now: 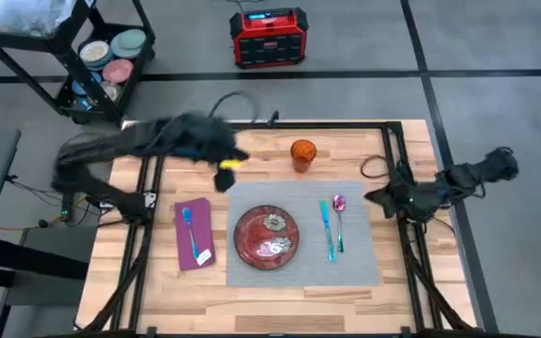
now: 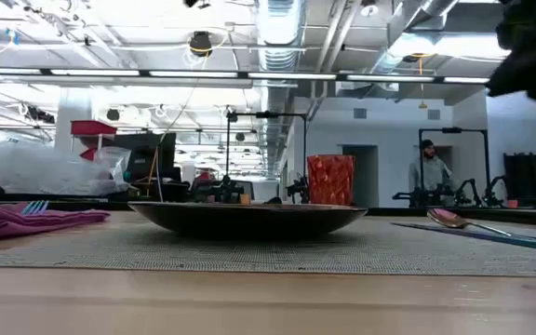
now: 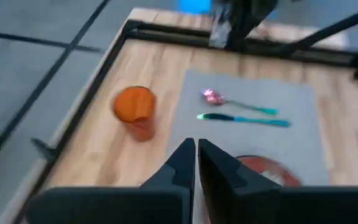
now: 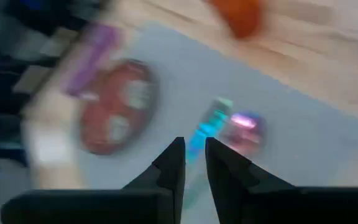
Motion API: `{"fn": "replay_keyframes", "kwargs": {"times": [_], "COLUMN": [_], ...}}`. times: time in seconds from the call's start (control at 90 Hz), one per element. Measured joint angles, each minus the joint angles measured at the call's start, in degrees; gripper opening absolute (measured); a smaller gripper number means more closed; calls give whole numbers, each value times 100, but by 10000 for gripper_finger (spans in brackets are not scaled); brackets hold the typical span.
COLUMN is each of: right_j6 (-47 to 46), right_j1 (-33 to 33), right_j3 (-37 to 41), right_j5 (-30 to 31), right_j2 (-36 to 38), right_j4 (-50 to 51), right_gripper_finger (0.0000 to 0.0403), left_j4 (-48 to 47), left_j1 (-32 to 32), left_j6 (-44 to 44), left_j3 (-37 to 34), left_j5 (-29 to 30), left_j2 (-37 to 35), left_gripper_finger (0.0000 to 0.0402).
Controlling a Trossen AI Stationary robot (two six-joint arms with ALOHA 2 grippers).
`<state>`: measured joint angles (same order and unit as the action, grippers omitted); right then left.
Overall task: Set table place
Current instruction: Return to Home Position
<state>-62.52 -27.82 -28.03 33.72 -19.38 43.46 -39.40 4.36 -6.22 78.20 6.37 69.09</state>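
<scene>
A grey placemat (image 1: 303, 265) lies on the light wood table (image 1: 280, 305). On the mat are a red patterned plate (image 1: 266, 235), a teal utensil (image 1: 327, 228) and a pink spoon (image 1: 339, 211). An orange cup (image 1: 302, 153) stands upright on the wood just beyond the mat's far edge. Left of the mat lies a purple napkin (image 1: 194, 233) with a blue utensil (image 1: 188, 225) on top. My left gripper (image 1: 225, 175) hovers shut above the mat's far left corner. My right gripper (image 1: 378, 197) hangs over the mat's right edge, its fingers a narrow gap apart, holding nothing.
A black cart (image 1: 97, 56) with stacked dishes stands beyond the table's far left corner, and a red box (image 1: 269, 38) sits on the floor behind the table. Bare wood runs along the near edge. A person (image 2: 428, 172) stands far off in the room.
</scene>
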Motion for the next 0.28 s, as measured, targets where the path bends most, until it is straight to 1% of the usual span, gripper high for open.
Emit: {"fn": "replay_keyframes", "kwargs": {"times": [0.067, 0.144, 0.211, 0.278], "right_j6": [43, -38, -129, -118], "right_j1": [-432, -855, -1143, -1386], "right_j3": [634, 1279, 1745, 2090], "right_j5": [545, 1153, 1601, 2084], "right_j2": [158, 232, 205, 147], "right_j4": [-993, -2009, -2825, -3462], "right_gripper_finger": [52, 52, 52, 52], "left_j4": [1148, 2303, 2963, 3467], "left_j1": [-351, -660, -852, -970], "left_j6": [-404, -1112, -1705, -2127], "left_j3": [-1476, -2864, -3851, -4626], "left_j5": [139, 491, 754, 851], "left_j2": [-857, -1628, -2184, -2617], "left_gripper_finger": [3, 1, 1, 1]}}
